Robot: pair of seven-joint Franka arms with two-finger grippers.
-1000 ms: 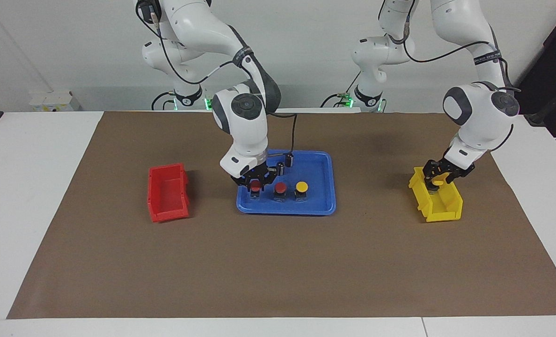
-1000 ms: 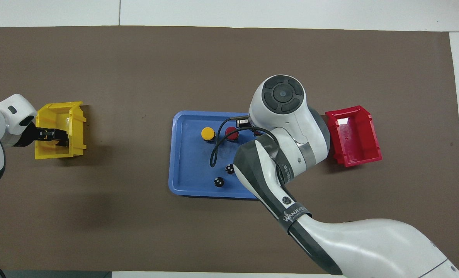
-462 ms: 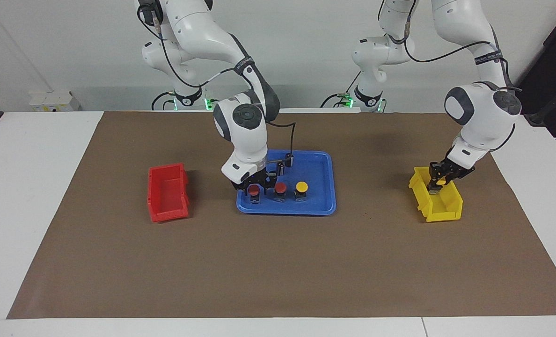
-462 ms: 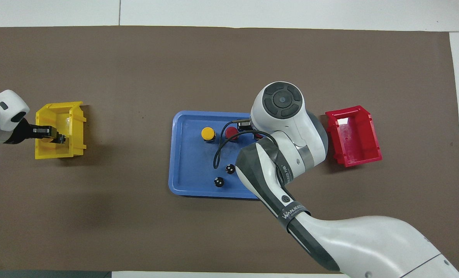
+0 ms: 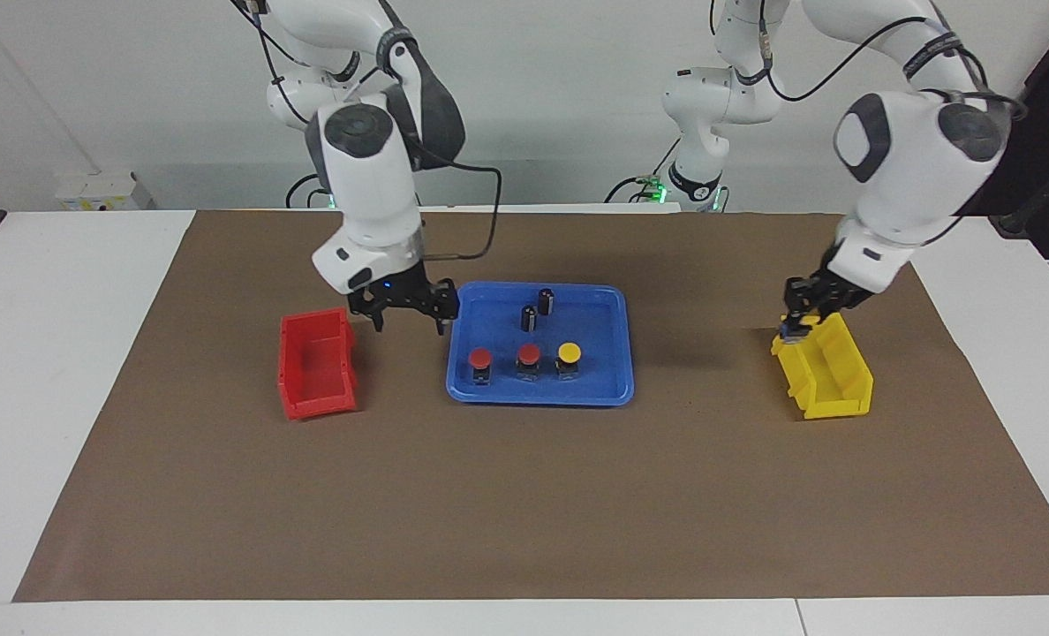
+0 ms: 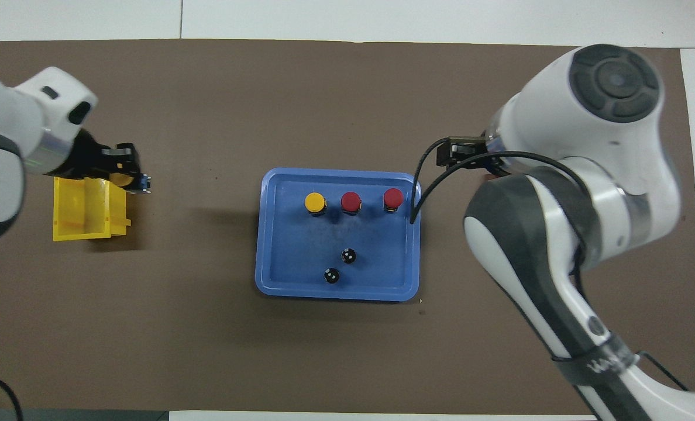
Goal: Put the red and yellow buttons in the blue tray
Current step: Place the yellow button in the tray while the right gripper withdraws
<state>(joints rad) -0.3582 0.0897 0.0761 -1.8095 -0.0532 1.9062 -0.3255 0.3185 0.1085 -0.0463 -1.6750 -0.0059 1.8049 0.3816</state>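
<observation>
1. My right gripper (image 5: 406, 311) hangs with its jaws open and empty, over the table between the red bin (image 5: 316, 364) and the blue tray (image 5: 609, 382).
2. My left gripper (image 5: 800, 320), over the yellow bin (image 5: 829, 380) at the left arm's end of the table, seems to grip the last yellow button (image 6: 126, 179).
3. Two red buttons (image 5: 480, 358) and one yellow button (image 5: 569, 352) stand in the tray mid-table, so one is left.

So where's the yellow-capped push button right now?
The yellow-capped push button stands in the flat blue plastic tray, beside the two red-capped buttons, at the row's end toward the left arm.
</observation>
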